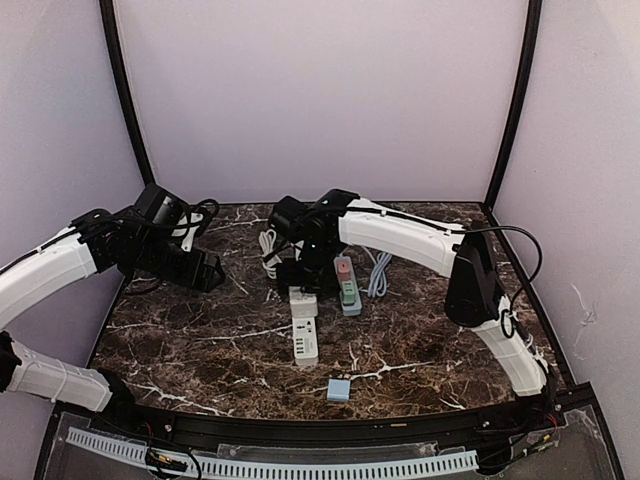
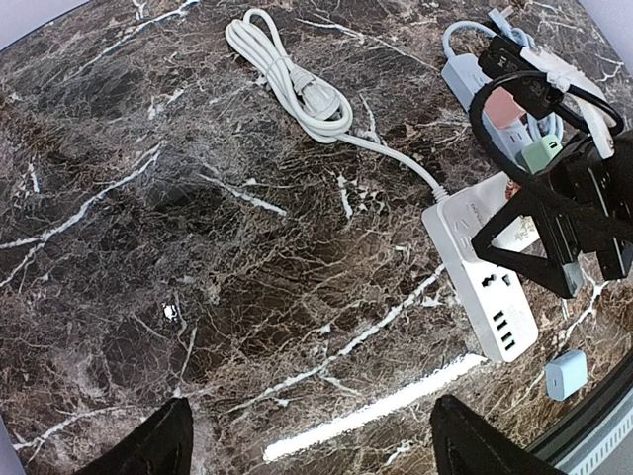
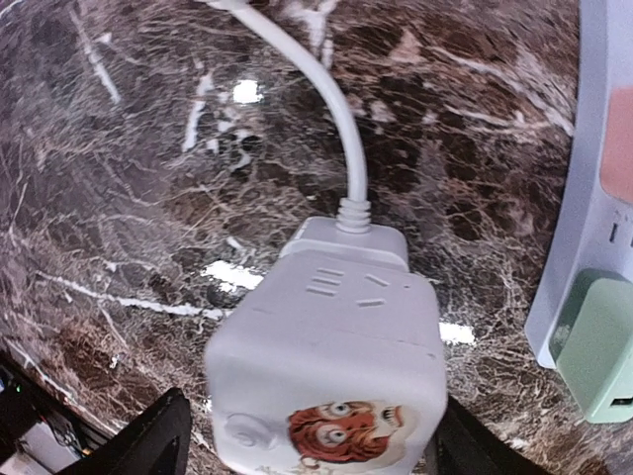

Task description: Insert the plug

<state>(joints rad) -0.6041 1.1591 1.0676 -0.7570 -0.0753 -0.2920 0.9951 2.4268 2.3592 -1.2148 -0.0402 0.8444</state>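
Note:
A white power strip [image 1: 306,335] lies mid-table; it also shows in the left wrist view [image 2: 487,287]. A white cube plug with a tiger sticker [image 3: 331,366] sits on the strip's cord end [image 3: 346,237]. My right gripper [image 3: 312,406] is open, with a finger on either side of that plug; the left finger stands clear of it. In the top view the right gripper [image 1: 300,278] is right over the strip's far end. My left gripper [image 2: 312,406] is open and empty above bare marble, left of the strip [image 1: 208,272].
A grey-blue strip [image 1: 350,298] carrying a pink plug [image 1: 343,268] and a green plug [image 3: 598,346] lies just right of the white one. A small blue adapter [image 1: 339,390] lies near the front edge. The strip's white cord [image 2: 297,89] is coiled at the back.

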